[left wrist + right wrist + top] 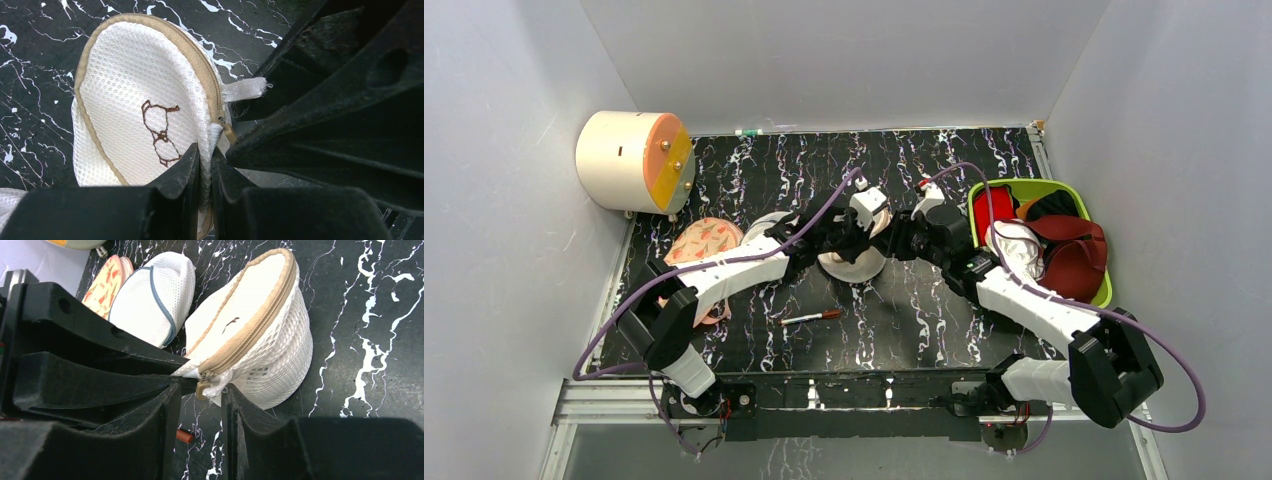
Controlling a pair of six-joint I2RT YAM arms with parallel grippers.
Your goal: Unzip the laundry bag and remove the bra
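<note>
The laundry bag (852, 264) is a cream-beige mesh dome at the table's middle, and its zip looks closed. It fills the left wrist view (135, 95) and shows in the right wrist view (270, 335). My left gripper (865, 214) (205, 156) is shut on a fold of the bag's mesh beside the zip's end. My right gripper (906, 228) (200, 392) is open, with its jaws either side of the tan zip pull (202, 388), which hangs between the fingertips. The bra is partly hidden.
A grey-white mesh pouch with a dark rim (769, 222) (155, 295) and a peach-pink leaf-pattern bra (704, 240) lie left of the bag. A red-capped pen (809, 318) lies in front. A green bin (1024, 183) of clothes is at right, a cream cylinder (629, 160) back left.
</note>
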